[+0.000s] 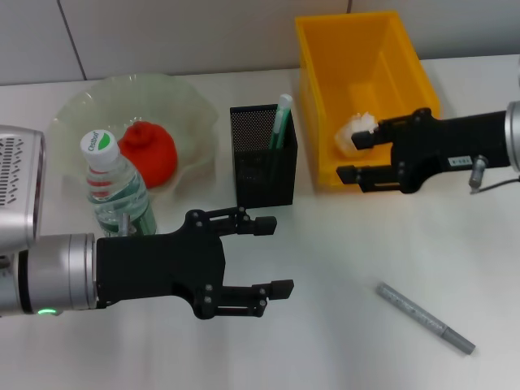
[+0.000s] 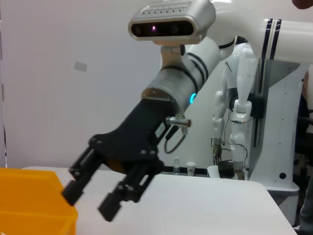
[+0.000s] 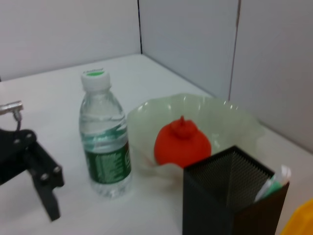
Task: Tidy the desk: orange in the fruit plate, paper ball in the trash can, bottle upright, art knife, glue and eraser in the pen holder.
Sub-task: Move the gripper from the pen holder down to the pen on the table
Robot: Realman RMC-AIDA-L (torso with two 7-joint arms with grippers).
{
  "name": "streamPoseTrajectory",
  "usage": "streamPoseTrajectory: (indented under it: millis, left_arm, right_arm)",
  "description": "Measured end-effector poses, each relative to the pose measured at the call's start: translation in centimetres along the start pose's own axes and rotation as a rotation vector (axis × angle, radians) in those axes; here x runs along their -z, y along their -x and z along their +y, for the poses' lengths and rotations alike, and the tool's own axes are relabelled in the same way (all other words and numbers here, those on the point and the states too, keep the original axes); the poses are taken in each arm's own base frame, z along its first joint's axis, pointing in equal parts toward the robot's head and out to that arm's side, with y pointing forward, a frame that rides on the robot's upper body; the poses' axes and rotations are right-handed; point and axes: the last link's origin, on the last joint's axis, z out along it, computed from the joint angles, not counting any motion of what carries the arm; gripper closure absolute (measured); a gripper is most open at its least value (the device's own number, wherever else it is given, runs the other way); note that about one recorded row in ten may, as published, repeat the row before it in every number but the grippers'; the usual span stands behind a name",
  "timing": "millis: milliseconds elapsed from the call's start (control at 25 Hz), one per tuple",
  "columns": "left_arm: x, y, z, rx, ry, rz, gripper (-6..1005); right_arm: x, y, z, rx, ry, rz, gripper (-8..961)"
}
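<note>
The left pincer (image 1: 260,256) hung open and empty over the counter (image 1: 341,260), its two black fingers spread apart just in front of the black mesh pen holder (image 1: 262,154). Directly beside its wrist the water bottle (image 1: 114,187) stood upright, and behind that the orange (image 1: 149,152) sat in the pale green fruit plate (image 1: 191,106). A green-and-white stick, probably the glue (image 1: 281,120), leaned upright inside the pen holder. The grey art knife (image 1: 424,317) lay flat on the counter well off to the right of the left pincer, nearer the front edge, touched by neither arm. The right pincer (image 1: 357,156) was also open, holding nothing, reaching across the front wall of the yellow trash can (image 1: 325,57); the white paper ball (image 1: 356,126) lay inside the bin just by its upper finger, though contact between them could not be made out.
</note>
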Motion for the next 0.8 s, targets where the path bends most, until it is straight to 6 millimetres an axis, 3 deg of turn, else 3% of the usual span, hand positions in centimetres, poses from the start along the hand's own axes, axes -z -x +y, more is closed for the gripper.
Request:
streamPoseTrajectory:
  millis: [480,800]
  left_arm:
    - [-0.1,0.1,0.1,0.006,-0.002,0.001,214]
    - [-0.1,0.3,0.2,0.012,-0.002,0.0,214]
  right_arm:
    - [1.2,-0.1,2.0,-0.047,0.0,0.285,366]
    - [1.6,0.5,2.4,-0.072,-0.021,0.376,367]
